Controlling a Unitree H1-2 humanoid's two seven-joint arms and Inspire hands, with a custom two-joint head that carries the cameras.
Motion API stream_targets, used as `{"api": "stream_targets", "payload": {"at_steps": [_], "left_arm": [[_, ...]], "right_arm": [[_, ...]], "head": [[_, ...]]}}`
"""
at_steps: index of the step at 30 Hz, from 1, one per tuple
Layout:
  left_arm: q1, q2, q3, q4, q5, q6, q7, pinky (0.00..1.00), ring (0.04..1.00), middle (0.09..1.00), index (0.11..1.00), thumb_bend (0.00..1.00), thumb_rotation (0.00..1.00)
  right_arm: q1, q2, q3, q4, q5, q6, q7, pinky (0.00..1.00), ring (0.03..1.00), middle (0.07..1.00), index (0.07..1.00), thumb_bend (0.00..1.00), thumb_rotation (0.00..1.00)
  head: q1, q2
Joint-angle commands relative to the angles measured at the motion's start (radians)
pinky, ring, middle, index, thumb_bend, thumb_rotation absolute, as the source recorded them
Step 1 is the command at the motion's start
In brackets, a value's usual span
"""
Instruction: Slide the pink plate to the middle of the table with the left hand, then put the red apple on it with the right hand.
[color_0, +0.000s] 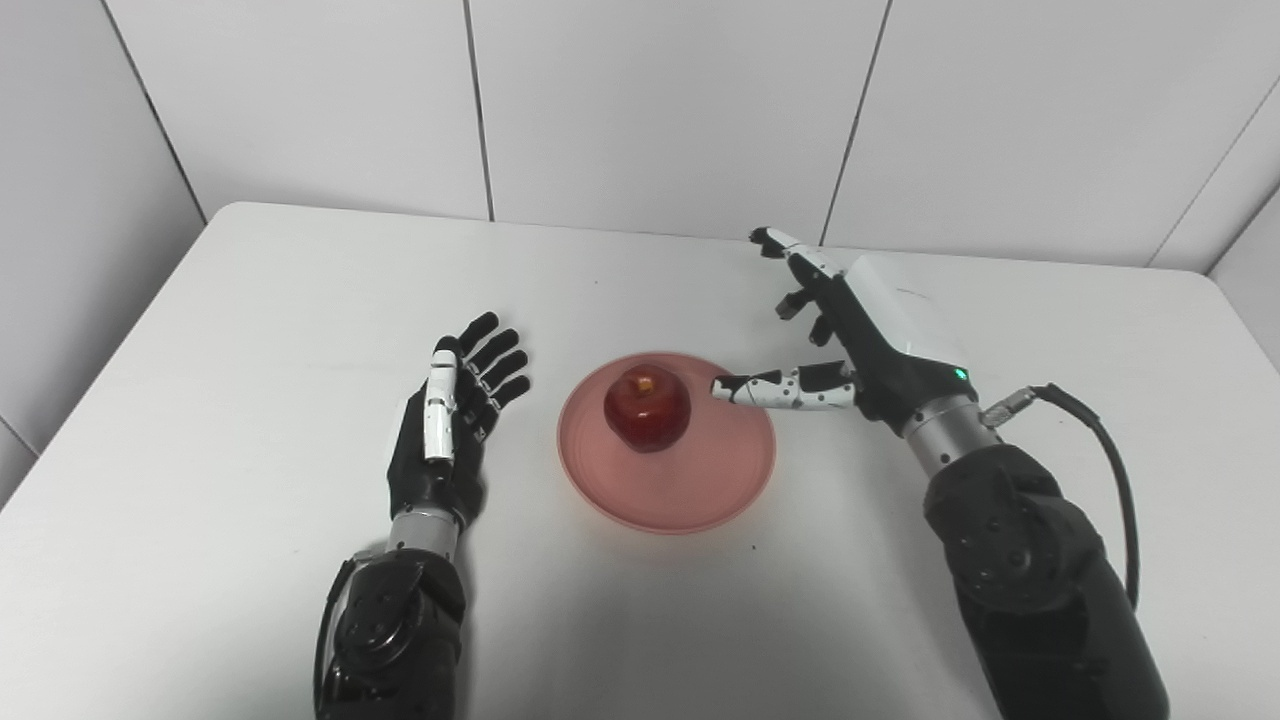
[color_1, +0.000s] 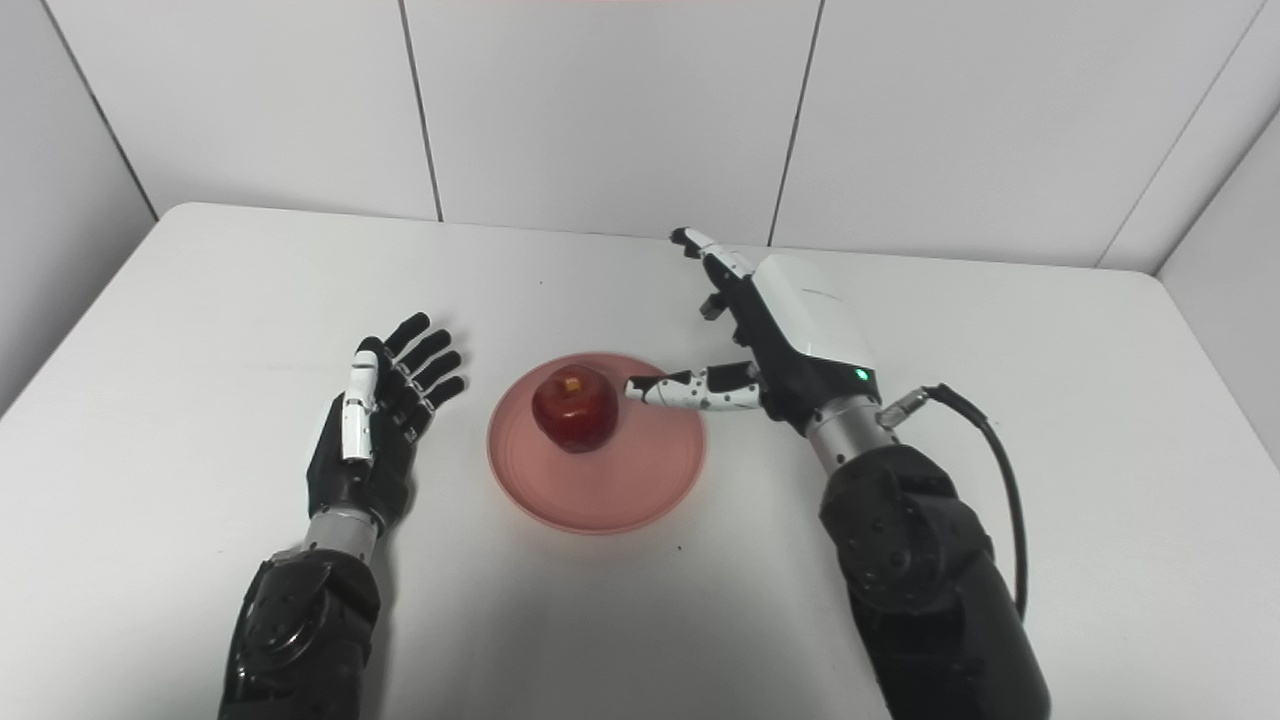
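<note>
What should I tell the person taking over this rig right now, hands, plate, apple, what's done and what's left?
Left hand: open, holding nothing, resting just left of the pink plate, not touching it.
Right hand: open, fingers spread, holding nothing. Its thumb reaches over the plate's right rim toward the red apple but looks clear of it.
Plate: around the middle of the white table.
Apple: upright on the plate, stem end up, a little back of centre.
Done: plate placed, apple on it.
Left: probably only drawing the right hand away from the plate.
</note>
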Motion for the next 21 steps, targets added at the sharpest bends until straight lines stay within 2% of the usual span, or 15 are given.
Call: {"api": "stream_targets", "payload": {"at_steps": [1, 5, 7, 9, 10, 11, 13, 14, 15, 16, 18, 21], "left_arm": [[-0.017, 0.001, 0.001, -0.018, -0.003, -0.010, -0.005, 0.79, 0.803, 0.807, 0.791, 0.38, 1.00], [-0.018, 0.002, 0.003, -0.019, -0.007, -0.006, -0.007, 0.79, 0.804, 0.809, 0.792, 0.38, 1.00], [-0.018, 0.002, 0.002, -0.019, -0.007, -0.007, -0.008, 0.79, 0.805, 0.810, 0.793, 0.38, 1.00], [-0.016, 0.003, 0.001, -0.018, -0.008, -0.007, -0.011, 0.79, 0.805, 0.811, 0.794, 0.38, 1.00], [-0.017, 0.003, 0.001, -0.017, -0.009, -0.007, -0.012, 0.79, 0.805, 0.811, 0.794, 0.38, 1.00], [-0.017, 0.003, 0.001, -0.016, -0.010, -0.007, -0.013, 0.80, 0.807, 0.812, 0.795, 0.38, 1.00], [-0.017, 0.006, 0.001, -0.013, -0.010, -0.011, -0.016, 0.80, 0.809, 0.813, 0.795, 0.38, 1.00], [-0.017, 0.006, 0.000, -0.013, -0.009, -0.012, -0.017, 0.80, 0.808, 0.812, 0.794, 0.38, 1.00], [-0.017, 0.007, 0.000, -0.013, -0.010, -0.012, -0.019, 0.80, 0.807, 0.811, 0.793, 0.38, 1.00], [-0.016, 0.006, 0.000, -0.017, -0.009, -0.007, -0.018, 0.80, 0.807, 0.811, 0.792, 0.38, 1.00], [-0.013, 0.005, -0.002, -0.023, -0.008, -0.003, -0.017, 0.80, 0.809, 0.812, 0.793, 0.39, 1.00], [-0.010, 0.009, -0.004, -0.019, -0.008, -0.008, -0.023, 0.81, 0.810, 0.815, 0.797, 0.39, 1.00]], "right_arm": [[-0.001, -0.015, -0.053, -0.055, 0.067, 0.002, 0.000, 0.42, 0.597, 0.850, 0.877, 1.00, 0.45], [0.059, -0.020, -0.133, -0.084, 0.158, 0.004, -0.018, 0.41, 0.599, 0.839, 0.873, 1.00, 0.50], [0.102, 0.000, -0.167, -0.079, 0.166, -0.012, -0.069, 0.47, 0.626, 0.762, 0.860, 0.98, 0.57], [0.144, 0.031, -0.203, -0.049, 0.196, -0.051, -0.139, 0.54, 0.671, 0.757, 0.855, 0.88, 0.62], [0.158, 0.040, -0.212, -0.034, 0.203, -0.067, -0.166, 0.55, 0.674, 0.758, 0.855, 0.88, 0.63], [0.172, 0.048, -0.218, -0.018, 0.205, -0.081, -0.192, 0.59, 0.703, 0.772, 0.862, 0.82, 0.69], [0.199, 0.054, -0.223, 0.023, 0.207, -0.116, -0.240, 0.62, 0.729, 0.788, 0.858, 0.77, 0.78], [0.211, 0.058, -0.226, 0.045, 0.218, -0.132, -0.261, 0.64, 0.741, 0.799, 0.855, 0.72, 0.86], [0.222, 0.073, -0.238, 0.076, 0.257, -0.158, -0.281, 0.67, 0.753, 0.808, 0.852, 0.67, 0.94], [0.231, 0.098, -0.259, 0.109, 0.316, -0.181, -0.300, 0.71, 0.764, 0.821, 0.845, 0.62, 0.98], [0.244, 0.139, -0.293, 0.168, 0.423, -0.226, -0.320, 0.77, 0.790, 0.839, 0.844, 0.53, 1.00], [0.251, 0.188, -0.324, 0.230, 0.534, -0.252, -0.333, 0.82, 0.812, 0.853, 0.848, 0.49, 1.00]], "head": [[-0.001, 0.001], [-0.006, -0.002], [-0.008, -0.004], [-0.008, -0.004], [-0.005, -0.004], [-0.005, -0.004], [-0.005, -0.005], [-0.005, -0.005], [-0.002, -0.007], [-0.002, -0.007], [-0.002, -0.007], [0.007, -0.003]]}}
